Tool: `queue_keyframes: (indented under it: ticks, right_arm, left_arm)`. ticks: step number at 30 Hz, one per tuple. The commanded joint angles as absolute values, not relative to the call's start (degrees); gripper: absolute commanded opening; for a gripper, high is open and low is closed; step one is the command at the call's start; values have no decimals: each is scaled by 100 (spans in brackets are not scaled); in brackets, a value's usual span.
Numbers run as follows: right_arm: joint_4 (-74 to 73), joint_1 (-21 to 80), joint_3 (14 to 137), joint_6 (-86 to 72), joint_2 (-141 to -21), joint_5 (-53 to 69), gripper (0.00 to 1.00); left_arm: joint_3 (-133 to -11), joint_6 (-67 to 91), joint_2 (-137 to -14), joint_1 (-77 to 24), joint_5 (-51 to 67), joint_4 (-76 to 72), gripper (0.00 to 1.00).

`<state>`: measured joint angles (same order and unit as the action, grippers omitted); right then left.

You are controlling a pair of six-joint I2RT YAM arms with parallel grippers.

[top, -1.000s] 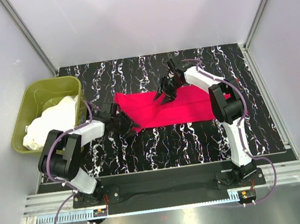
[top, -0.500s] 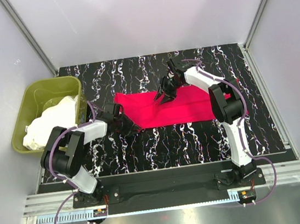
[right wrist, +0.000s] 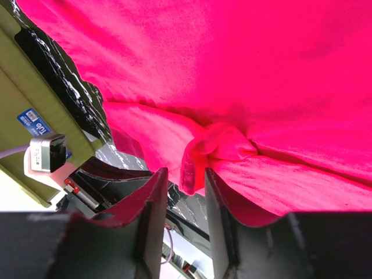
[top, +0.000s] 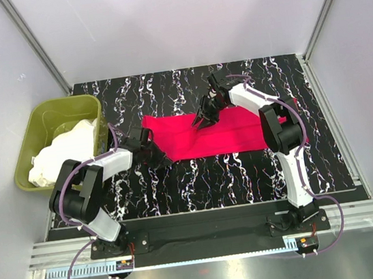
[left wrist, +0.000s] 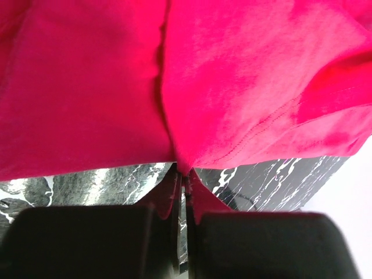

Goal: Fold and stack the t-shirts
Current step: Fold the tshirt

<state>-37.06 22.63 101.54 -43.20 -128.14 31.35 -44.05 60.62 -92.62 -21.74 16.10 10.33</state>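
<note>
left gripper (left wrist: 183, 189): fingers pressed together, pinching a thin tuck of the red t-shirt (left wrist: 232, 87) close to a stitched hem, at the shirt corner nearest the olive-green tub (top: 46, 117). right gripper (right wrist: 185, 192): fingers apart, straddling a small raised fold of the same shirt, with a gap showing on each side of the fold, so no firm hold is seen; it sits in from the shirt's rear edge, farther from the tub than the left gripper. the red shirt lies spread and fairly flat on the black marbled table (top: 246, 173), just to the right of the tub. the white t-shirts (top: 64, 152) lie heaped inside the tub, unfolded.

handling, as a judgement: the cloth is light, thin and limp. it will drape and sag from any pinch and will not hold a shape when lifted. a single layer can slip from a shallow grip, so hems and seams, where the cloth is doubled and stitched, are the surer places to take hold. two holds set well apart along one edge should keep that edge straight for a fold. it is not fragile, and it drags readily over the table.
</note>
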Motion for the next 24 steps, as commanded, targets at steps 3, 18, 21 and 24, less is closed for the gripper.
queue_keyframes:
  ticks: [3, 18, 21, 24]
  right_arm:
    - [-3534, 2338, 10213, -4482, -12876, 3436, 29]
    - [-3226, 2320, 9967, -4614, -12771, 3463, 0]
    - [-3147, 2294, 9949, -4623, -12762, 3480, 0]
    - [-3059, 2259, 9914, -4614, -12735, 3428, 0]
  left_arm:
    - [-4798, 5801, -9044, -2197, 1398, 1116, 0]
    - [-6494, 4228, -9491, -1978, 914, 2048, 0]
    - [-6697, 4140, -9703, -1828, 1019, 2013, 0]
    - [-6925, 4043, -9931, -1697, 1046, 2057, 0]
